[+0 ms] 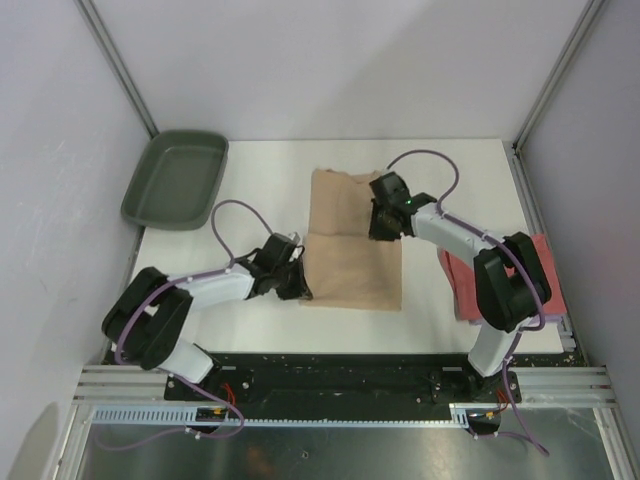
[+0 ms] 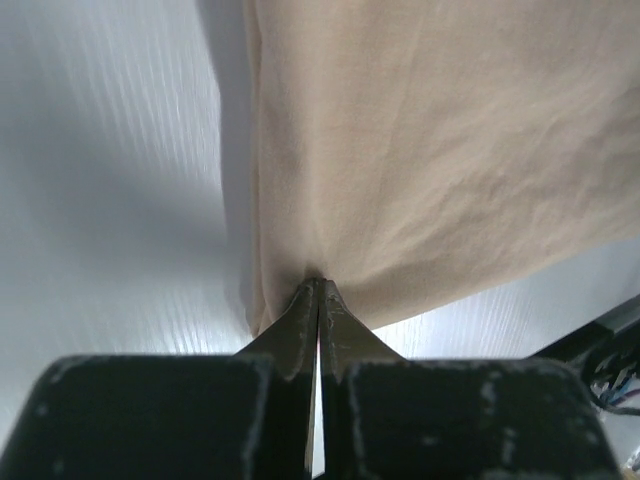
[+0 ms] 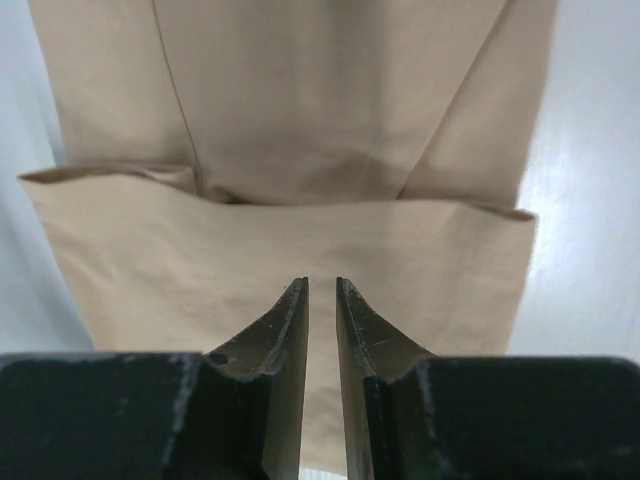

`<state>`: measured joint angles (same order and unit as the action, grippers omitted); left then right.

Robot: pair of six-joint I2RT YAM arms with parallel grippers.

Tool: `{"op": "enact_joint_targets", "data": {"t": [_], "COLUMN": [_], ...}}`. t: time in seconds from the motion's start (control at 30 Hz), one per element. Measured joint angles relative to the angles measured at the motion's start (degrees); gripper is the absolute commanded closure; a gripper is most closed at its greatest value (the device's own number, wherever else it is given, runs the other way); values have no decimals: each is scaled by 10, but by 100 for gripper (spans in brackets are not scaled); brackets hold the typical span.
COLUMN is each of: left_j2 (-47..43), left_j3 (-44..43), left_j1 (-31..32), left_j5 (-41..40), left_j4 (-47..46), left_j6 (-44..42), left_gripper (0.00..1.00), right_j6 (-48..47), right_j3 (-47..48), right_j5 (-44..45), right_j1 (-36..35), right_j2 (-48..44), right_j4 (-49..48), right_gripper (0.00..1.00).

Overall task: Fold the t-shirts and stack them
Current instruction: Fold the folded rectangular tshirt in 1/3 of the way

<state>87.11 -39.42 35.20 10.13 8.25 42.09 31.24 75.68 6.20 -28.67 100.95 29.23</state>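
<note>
The tan t-shirt (image 1: 352,262) lies mid-table (image 1: 265,180), long axis running near to far, its near part doubled over into a soft, faintly creased rectangle. The left gripper (image 2: 318,287) is clamped tight on its near-left edge. The right gripper (image 3: 322,287) sits low over the fold, jaws a narrow slit apart, gripping nothing. A coral-red t-shirt (image 1: 460,288) lies at the right, half hidden by the right arm.

The tan t-shirt (image 1: 350,262) is lying mid-table, its near part layered over the far part; the coral-red t-shirt (image 1: 458,288) is sitting folded by the right edge.
</note>
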Motion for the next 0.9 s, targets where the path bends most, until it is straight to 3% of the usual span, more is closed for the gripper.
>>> {"op": "enact_joint_targets", "data": {"t": [0.3,0.9], "left_j2": [-92,-145], "left_j3": [60,85], "left_j1": [22,22], "left_j5": [-16,-19], "left_j4": [18,32], "left_j6": [21,19], "left_gripper": [100,90], "right_j6": [39,67], "right_j3": [-30,-19], "right_j5": [-43,-63], "right_j1": [-69,-58], "right_j2": [3,113], "right_j4": [-28,-99], "right_gripper": [79,79]}}
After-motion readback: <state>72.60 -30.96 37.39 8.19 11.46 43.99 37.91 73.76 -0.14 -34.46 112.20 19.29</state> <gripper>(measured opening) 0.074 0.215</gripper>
